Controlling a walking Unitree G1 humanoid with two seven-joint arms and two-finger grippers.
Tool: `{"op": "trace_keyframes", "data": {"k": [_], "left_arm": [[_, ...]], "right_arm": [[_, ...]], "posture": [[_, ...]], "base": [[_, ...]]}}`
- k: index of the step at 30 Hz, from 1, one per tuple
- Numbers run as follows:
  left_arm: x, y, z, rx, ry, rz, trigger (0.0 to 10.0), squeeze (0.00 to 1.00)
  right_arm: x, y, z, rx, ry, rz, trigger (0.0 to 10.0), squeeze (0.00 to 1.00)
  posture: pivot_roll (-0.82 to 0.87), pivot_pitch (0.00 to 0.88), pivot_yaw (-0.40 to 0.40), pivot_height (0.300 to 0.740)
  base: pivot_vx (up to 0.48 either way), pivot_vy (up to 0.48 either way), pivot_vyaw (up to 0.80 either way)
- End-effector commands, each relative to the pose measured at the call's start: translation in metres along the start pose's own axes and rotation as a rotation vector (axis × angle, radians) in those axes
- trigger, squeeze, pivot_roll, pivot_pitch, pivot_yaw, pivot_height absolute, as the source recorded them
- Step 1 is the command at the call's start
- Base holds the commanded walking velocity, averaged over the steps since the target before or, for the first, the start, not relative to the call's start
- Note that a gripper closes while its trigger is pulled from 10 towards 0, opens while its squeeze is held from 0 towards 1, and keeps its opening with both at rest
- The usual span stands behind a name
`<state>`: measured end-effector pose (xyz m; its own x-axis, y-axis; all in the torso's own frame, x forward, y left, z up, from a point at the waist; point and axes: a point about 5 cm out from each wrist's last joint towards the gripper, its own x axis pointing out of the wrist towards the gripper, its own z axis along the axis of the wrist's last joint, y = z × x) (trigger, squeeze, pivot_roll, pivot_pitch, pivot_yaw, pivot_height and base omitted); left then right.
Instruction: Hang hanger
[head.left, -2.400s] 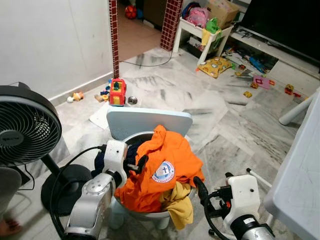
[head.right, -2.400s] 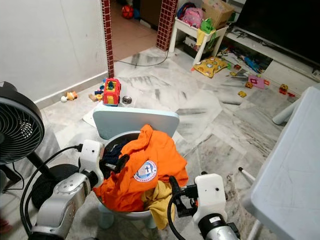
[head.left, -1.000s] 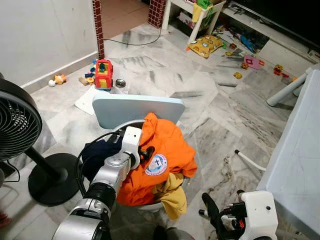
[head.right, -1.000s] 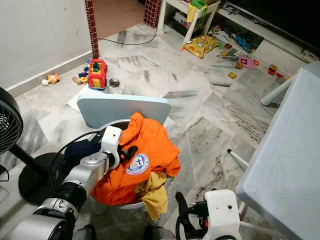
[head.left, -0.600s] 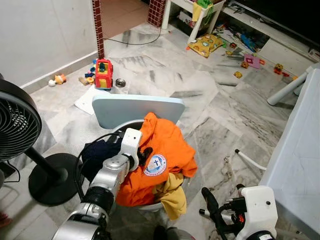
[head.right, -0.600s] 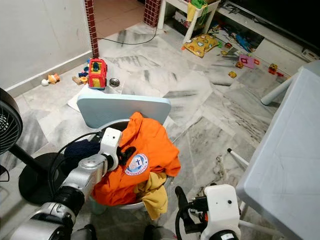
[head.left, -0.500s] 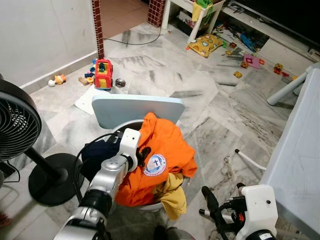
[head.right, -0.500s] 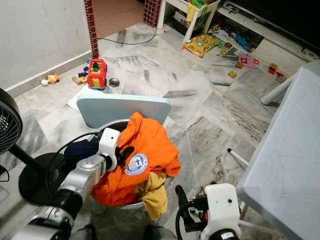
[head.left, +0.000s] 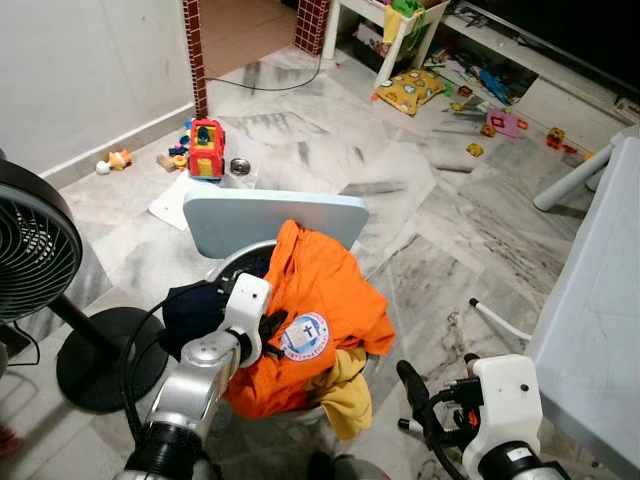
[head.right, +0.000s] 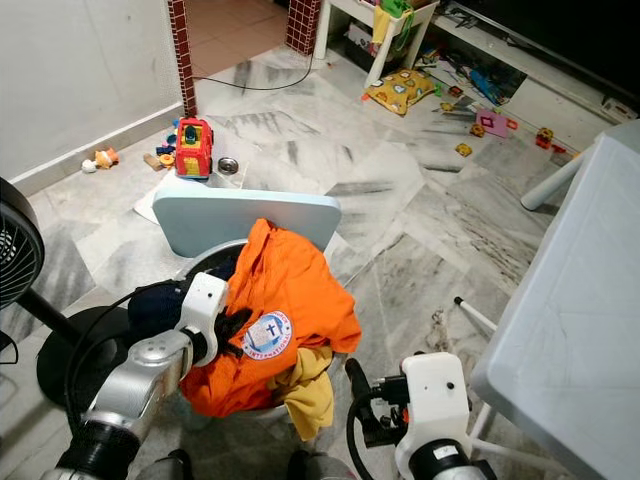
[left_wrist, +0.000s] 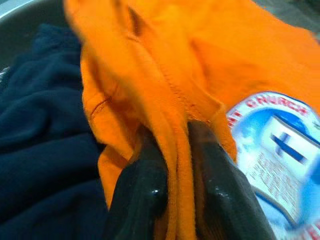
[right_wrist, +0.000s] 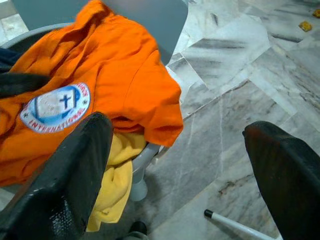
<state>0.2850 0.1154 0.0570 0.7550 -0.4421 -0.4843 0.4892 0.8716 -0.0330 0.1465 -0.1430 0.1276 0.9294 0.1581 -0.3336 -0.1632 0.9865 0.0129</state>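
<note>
Item: laundry pick, garment stage.

Basin (head.left: 222, 268): round, grey, set on a small chair; pale blue chair back (head.left: 275, 218) at its 12 o'clock. Holds a heap of clothes.

Shirt (head.left: 325, 290): orange, round blue-and-white badge on it, lies on top of the heap and spills over the rim toward 4 o'clock. Navy cloth (head.left: 195, 305) lies at 9 o'clock of it, yellow cloth (head.left: 345, 392) hangs at 5 o'clock.

Left gripper (head.left: 272, 325): at the shirt's 8 o'clock edge, just beside the badge. Fingers (left_wrist: 142, 187) narrow, a fold of orange hem pinched between them, as the left wrist view makes plain.

Right gripper (head.right: 358, 392): low, off the basin at 5 o'clock, above the marble floor (head.left: 430, 240), touching nothing. Fingers (right_wrist: 80, 165) spread wide, empty.

Hanger: none identifiable. A thin white rod (head.left: 497, 320) lies on the floor at 3 o'clock of the basin; what it is cannot be told.

Other: fan (head.left: 35, 260) at 9 o'clock; white table (head.left: 600, 290) at 3 o'clock; toy truck (head.left: 206, 135) and scattered toys at 12 o'clock.

Step in hand, by judgement: securing the shirt, early in the task; no hanging is begun.

Next move calls for: lifting the pinched fold straight up so the shirt clears the heap without dragging the navy or yellow pieces, then bringing the free right gripper in to take a second hold. A single-fold pinch may slip under the shirt's weight.
</note>
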Motion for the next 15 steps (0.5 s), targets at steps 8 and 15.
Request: {"op": "trace_keyframes", "data": {"k": [8,15], "left_arm": [[-0.014,-0.044,-0.003,0.095,0.034,-0.240,0.0,0.00],[-0.027,-0.062,-0.001,0.206,0.066,-0.399,0.0,0.00]], "right_arm": [[0.003,-0.006,-0.002,-0.012,0.006,-0.014,10.0,0.00],[0.006,-0.007,-0.001,-0.017,0.000,-0.012,10.0,0.00]], "posture": [[-0.09,0.153,-0.181,0.740],[-0.09,0.147,-0.179,0.740]], "base": [[0.000,0.000,0.00],[0.000,0.000,0.00]]}}
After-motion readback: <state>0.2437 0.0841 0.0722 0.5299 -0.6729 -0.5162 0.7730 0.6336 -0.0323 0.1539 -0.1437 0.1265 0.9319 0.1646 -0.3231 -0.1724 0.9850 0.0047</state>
